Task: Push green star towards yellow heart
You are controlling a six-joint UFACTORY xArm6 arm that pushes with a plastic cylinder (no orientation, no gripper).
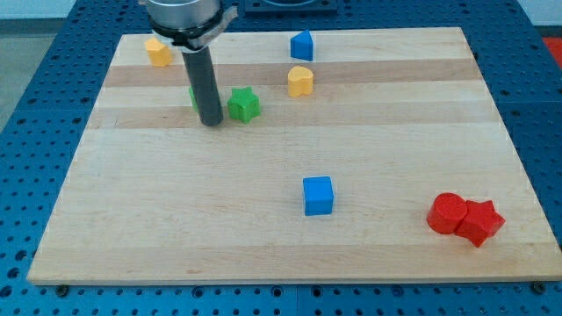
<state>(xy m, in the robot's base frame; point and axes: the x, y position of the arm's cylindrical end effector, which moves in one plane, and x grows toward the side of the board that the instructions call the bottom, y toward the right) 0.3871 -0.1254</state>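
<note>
Beside my tip (211, 122), small green star (244, 104), lying flat.

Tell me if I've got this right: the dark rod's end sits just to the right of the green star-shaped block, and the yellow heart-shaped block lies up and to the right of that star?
Not quite. In the camera view my tip sits just to the view's left of the green star-shaped block, not its right. The rest holds: the yellow heart-shaped block lies up and to the right of that star.
</note>
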